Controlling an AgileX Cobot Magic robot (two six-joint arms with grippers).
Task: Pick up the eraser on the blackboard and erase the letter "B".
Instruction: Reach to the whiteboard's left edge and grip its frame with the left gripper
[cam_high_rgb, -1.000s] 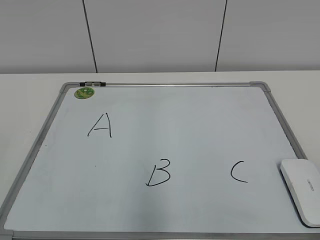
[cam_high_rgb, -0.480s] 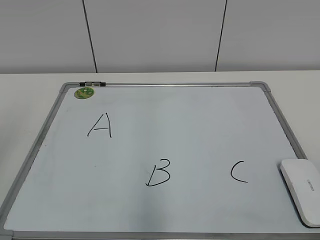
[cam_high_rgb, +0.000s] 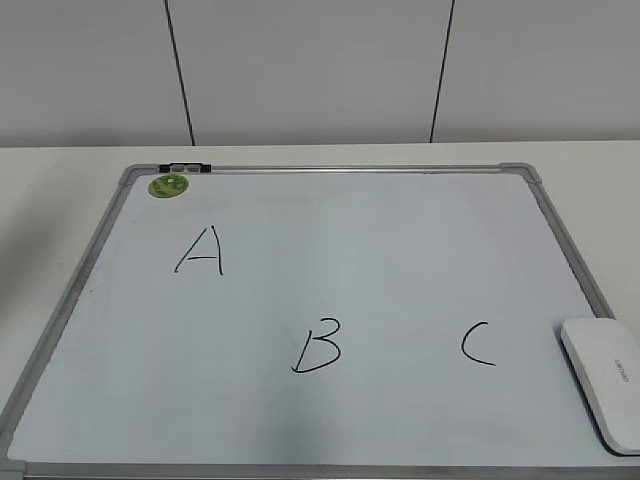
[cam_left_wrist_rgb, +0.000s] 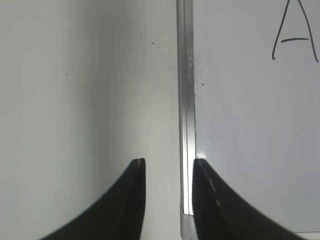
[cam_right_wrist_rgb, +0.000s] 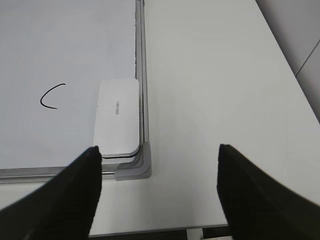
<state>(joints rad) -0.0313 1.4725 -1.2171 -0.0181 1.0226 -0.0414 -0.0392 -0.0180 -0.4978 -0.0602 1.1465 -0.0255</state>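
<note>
Eraser (cam_right_wrist_rgb: 118, 119) is lying in your blackboard's (cam_high_rgb: 560, 235) right near corner, beside letter "C" (cam_high_rgb: 478, 343); letter "B" (cam_high_rgb: 318, 346) is sitting mid-board. Your right hand (cam_right_wrist_rgb: 157, 155) is hovering wide open, your left hand (cam_left_wrist_rgb: 168, 165) narrowly parted.

The blackboard (cam_high_rgb: 330, 290) carries handwritten letters: "A" (cam_high_rgb: 200, 251), the letter "B" (cam_high_rgb: 318, 346) and "C" (cam_high_rgb: 478, 343). Small grey print on the eraser (cam_high_rgb: 605, 382) is too small to read

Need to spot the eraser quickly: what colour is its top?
White, with small grey print; clearest in the right wrist view: eraser.
</note>
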